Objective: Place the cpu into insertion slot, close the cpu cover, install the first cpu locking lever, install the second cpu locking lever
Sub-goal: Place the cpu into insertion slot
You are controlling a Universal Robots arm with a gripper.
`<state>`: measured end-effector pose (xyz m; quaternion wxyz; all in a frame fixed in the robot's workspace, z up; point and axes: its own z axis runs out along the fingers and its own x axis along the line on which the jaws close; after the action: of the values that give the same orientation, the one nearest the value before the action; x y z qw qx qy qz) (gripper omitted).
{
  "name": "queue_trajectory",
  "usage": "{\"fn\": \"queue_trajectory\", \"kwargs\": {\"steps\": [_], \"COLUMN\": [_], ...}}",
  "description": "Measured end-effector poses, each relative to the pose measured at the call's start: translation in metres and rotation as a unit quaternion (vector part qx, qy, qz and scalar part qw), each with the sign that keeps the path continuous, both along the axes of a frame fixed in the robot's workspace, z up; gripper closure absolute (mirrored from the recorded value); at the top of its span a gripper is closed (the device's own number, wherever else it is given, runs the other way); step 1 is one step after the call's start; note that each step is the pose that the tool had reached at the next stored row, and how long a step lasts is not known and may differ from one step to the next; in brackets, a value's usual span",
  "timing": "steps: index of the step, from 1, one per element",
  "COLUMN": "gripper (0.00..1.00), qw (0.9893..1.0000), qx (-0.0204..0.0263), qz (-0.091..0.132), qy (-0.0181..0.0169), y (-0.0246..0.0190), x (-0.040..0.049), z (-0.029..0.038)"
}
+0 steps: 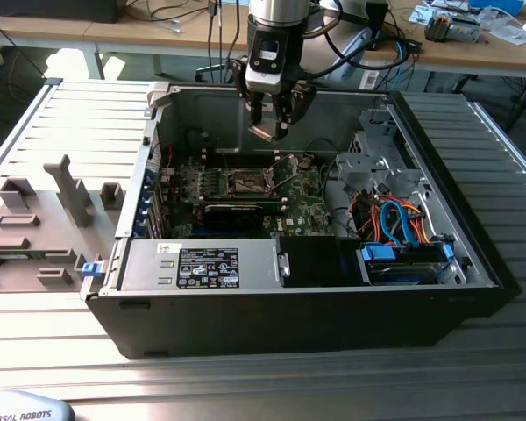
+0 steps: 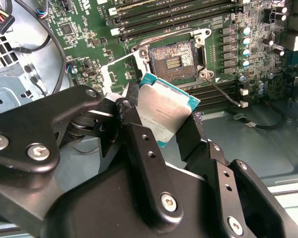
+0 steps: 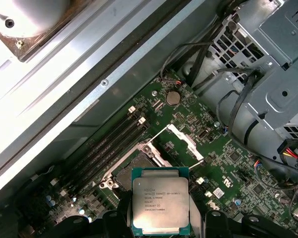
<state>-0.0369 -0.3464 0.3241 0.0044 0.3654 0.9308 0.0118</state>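
Observation:
My gripper (image 1: 270, 128) hangs inside the open computer case (image 1: 473, 219), above the motherboard, and is shut on the cpu (image 1: 264, 132). Both wrist views show the cpu (image 2: 166, 111) (image 3: 160, 201) as a flat silver-grey square with a green rim, held by its edges between the black fingers (image 2: 134, 124). Below and just beyond it lies the insertion slot (image 2: 173, 58) (image 3: 134, 171), bare with its contact field exposed. The cpu cover (image 2: 111, 73) (image 3: 181, 140) stands swung up at one side of the slot. A thin wire locking lever (image 2: 222, 92) sticks out beside the slot.
Memory slots (image 2: 164, 15) run along the socket. A metal drive cage (image 3: 268, 59) with cable bundles (image 1: 403, 224) fills the case on the exterior view's right. A labelled power supply (image 1: 206, 263) sits at the front. Grey fixtures (image 1: 35, 219) lie on the table at the exterior view's left.

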Motion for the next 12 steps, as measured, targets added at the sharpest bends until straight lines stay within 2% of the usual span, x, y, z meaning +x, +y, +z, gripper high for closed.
{"fn": "queue_trajectory", "kwargs": {"steps": [12], "gripper": [0.46], "qw": [1.0], "qx": [-0.0001], "qz": [-0.006], "qy": [0.0], "y": [0.0], "x": [0.0], "z": [-0.0001]}}
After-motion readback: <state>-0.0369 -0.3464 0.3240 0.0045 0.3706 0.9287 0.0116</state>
